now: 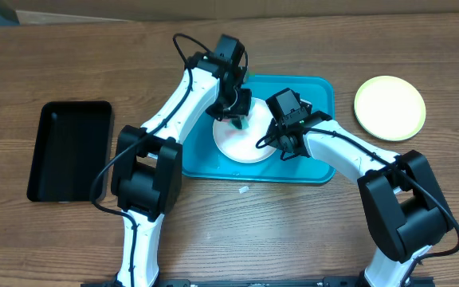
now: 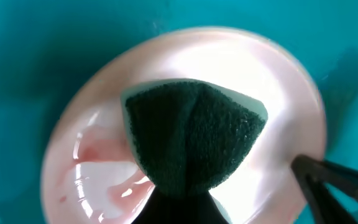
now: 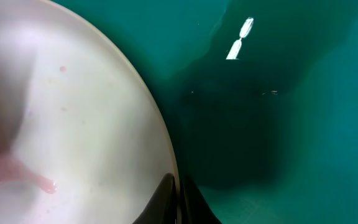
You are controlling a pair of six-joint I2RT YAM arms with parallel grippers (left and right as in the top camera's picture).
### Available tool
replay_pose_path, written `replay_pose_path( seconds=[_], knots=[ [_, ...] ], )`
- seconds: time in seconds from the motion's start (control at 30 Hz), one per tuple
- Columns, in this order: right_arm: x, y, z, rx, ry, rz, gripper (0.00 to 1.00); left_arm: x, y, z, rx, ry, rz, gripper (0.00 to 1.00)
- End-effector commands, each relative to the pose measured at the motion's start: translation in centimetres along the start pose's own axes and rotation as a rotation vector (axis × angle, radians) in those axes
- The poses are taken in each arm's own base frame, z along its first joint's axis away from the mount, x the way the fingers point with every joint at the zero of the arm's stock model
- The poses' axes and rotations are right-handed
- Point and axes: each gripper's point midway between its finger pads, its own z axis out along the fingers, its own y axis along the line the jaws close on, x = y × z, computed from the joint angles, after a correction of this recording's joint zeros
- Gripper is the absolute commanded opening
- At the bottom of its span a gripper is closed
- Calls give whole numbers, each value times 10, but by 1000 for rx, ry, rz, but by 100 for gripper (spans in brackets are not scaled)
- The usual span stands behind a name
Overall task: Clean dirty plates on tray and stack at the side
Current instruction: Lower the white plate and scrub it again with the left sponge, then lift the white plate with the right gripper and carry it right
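The left gripper (image 1: 237, 116) is clenched on a dark green scouring sponge (image 2: 191, 134), which rests on the white round shallow plastic plate (image 1: 237, 147) directly beneath it. A reddish-brown smear (image 2: 98, 154) lies beside the sponge. The right gripper (image 3: 176, 196) pinches that plate's rim between its fingertips. The plate sits in the large turquoise rectangular plastic tray (image 1: 315, 92) under both tools. A pale yellow-green round plate (image 1: 390, 108) lies outside the tray, well off to the right gripper's right.

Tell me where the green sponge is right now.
The green sponge is near the centre of the overhead view, pinched in the left claw and pressing on the white plate inside the turquoise tray.
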Motion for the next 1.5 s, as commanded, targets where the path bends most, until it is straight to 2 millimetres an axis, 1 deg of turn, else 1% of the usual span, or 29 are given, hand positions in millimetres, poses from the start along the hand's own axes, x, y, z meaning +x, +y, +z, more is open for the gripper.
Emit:
replay_pose_path(
  seconds=[0.0,0.13,0.2,0.27,0.37,0.43,0.5,0.6,0.7,0.8,0.87,0.97,1.07,1.13,1.23,1.33,1.43,1.47],
  knots=[
    [-7,-2,-8,5,-37,3,4,16,3,8,13,25,26,4],
    [-7,-2,-8,4,-36,3,4,28,33,27,-112,29,21,4],
    [-7,-2,-8,3,-34,3,4,32,45,31,-172,31,19,4],
    [-7,-2,-8,3,-35,3,4,35,64,32,-269,24,4,4],
    [-7,-2,-8,3,-35,3,4,33,89,23,-423,-4,-23,4],
    [-7,-2,-8,3,-34,3,4,29,104,13,-527,-29,-37,4],
    [-7,-2,-8,4,-34,3,4,25,119,0,-639,-65,-70,4],
    [-7,-2,-8,4,-33,3,4,20,133,-19,-777,-121,-119,4],
    [-7,-2,-8,4,-33,3,4,14,136,-36,-855,-166,-137,4],
    [-7,-2,-8,4,-33,3,4,5,129,-53,-892,-211,-161,4],
    [-7,-2,-8,5,-32,2,4,-2,124,-70,-910,-254,-203,4],
    [-7,-2,-8,4,-33,3,4,-10,113,-93,-894,-299,-264,4],
    [-9,0,-11,3,-35,-21,4,-13,100,-104,-810,-291,-296,4],
    [-16,6,-18,0,-40,-78,3,-11,94,-99,-725,-255,-308,4],
    [-33,14,-37,15,-69,-151,4,-5,90,-84,-601,-172,-318,4],
    [-58,15,-63,80,-133,-182,4,3,91,-67,-478,-93,-324,4],
    [-87,11,-96,172,-215,-206,4,12,92,-50,-366,-26,-316,4],
    [-97,7,-111,217,-251,-206,4,16,94,-43,-338,-7,-313,4]
  ],
)
